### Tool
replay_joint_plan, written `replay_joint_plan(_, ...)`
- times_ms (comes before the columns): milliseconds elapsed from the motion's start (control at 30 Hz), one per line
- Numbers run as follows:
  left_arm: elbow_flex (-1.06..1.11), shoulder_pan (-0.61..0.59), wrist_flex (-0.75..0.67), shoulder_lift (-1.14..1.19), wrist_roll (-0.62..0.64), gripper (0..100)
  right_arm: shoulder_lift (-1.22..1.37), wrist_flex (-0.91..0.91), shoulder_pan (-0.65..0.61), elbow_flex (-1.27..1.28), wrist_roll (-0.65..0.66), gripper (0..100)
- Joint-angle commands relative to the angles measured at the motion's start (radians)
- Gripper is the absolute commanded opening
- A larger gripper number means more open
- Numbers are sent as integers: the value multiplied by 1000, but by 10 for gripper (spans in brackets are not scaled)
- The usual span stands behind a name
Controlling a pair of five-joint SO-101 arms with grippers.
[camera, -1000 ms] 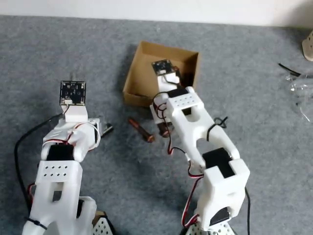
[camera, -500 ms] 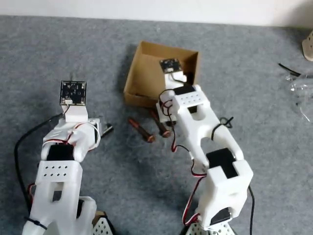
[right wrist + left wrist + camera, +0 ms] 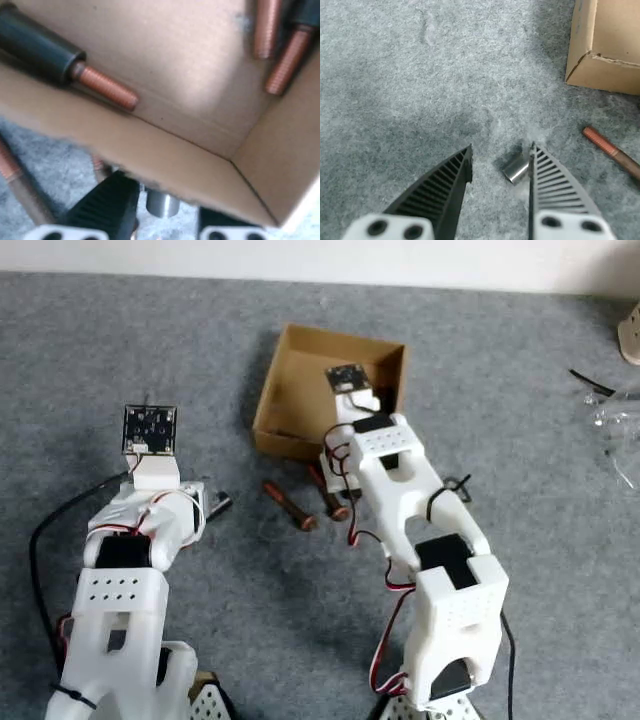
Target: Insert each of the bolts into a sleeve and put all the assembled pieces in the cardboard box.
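Lying loose, two bolts (image 3: 290, 506) (image 3: 331, 496) (coppery), one box (image 3: 270, 390)

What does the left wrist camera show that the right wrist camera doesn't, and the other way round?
Left wrist only: the open left gripper, with a small metal sleeve beside one finger on the grey carpet. Right wrist only: the inside of the cardboard box, holding a bolt in a black sleeve. Both: the box, a loose copper bolt and carpet.

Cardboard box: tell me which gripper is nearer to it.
Right. The right gripper hangs at the near wall of the cardboard box; the left gripper is apart, over carpet beside a sleeve.
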Motion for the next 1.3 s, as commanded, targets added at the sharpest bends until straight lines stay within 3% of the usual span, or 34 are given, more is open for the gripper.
replay_joint_plan(0, -10, 15, -21, -21, -8, 183, 10, -31, 1, -47, -6, 0)
replay_joint_plan(467, -10, 25, -18, -19, -6, 183, -21, -28, 13, -41, -8, 3)
replay_joint_plan(633, -35, 117, -11, -5, -61, 183, -134, -38, 13, 1, -8, 3)
replay_joint_plan(733, -113, 111, 9, 85, -57, 183, -171, -90, 8, 68, -8, 3)
replay_joint_plan(967, -443, 108, 187, 460, 86, 183, -193, -120, -4, 108, -6, 3)
replay_joint_plan(1133, -567, 255, 279, 599, 295, 179, -191, -154, -4, 113, -3, 3)
replay_joint_plan(1267, -579, 364, 245, 605, 443, 178, -191, -160, 2, 113, -3, 3)
